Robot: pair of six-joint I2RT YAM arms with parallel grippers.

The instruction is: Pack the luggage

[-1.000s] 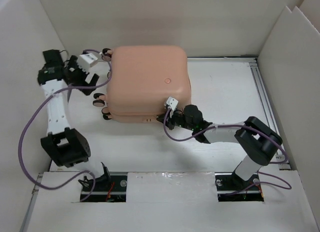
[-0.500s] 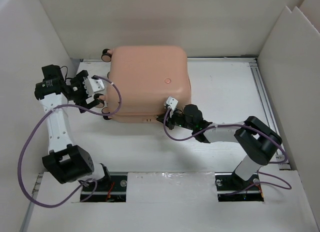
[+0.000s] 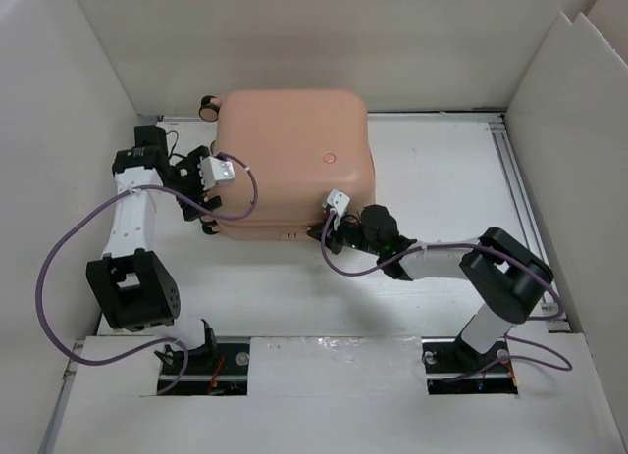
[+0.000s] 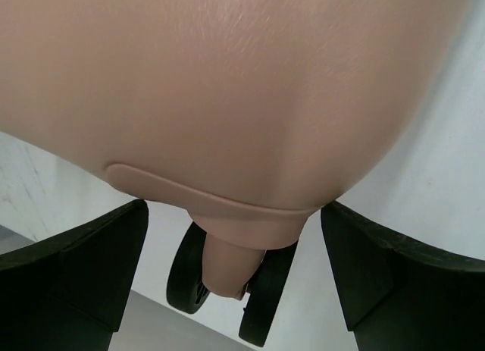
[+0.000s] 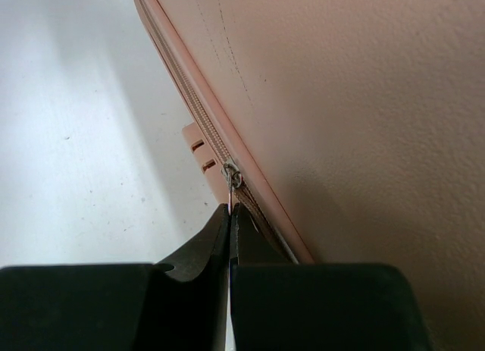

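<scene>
The salmon-pink luggage [image 3: 294,155] lies flat and closed at the back middle of the table. My left gripper [image 3: 201,192] is at its left side, open. In the left wrist view its black fingers [image 4: 91,252] stand wide on either side of a black caster wheel [image 4: 227,286] under the shell [image 4: 242,86], without touching it. My right gripper [image 3: 327,232] is at the suitcase's near edge, shut on the small metal zipper pull [image 5: 230,178]. The right wrist view shows the zipper track [image 5: 189,93] running along the shell [image 5: 341,101] above the closed right gripper [image 5: 229,209].
White panel walls enclose the table on the left [image 3: 59,101], back and right. An aluminium rail [image 3: 517,179] runs along the right side. Another caster wheel [image 3: 209,107] sticks out at the suitcase's back left corner. Purple cables [image 3: 59,268] loop off both arms.
My left arm has moved a little right and lower at the suitcase's left side, and its open gripper now straddles a caster wheel. The right arm and the suitcase have not moved.
</scene>
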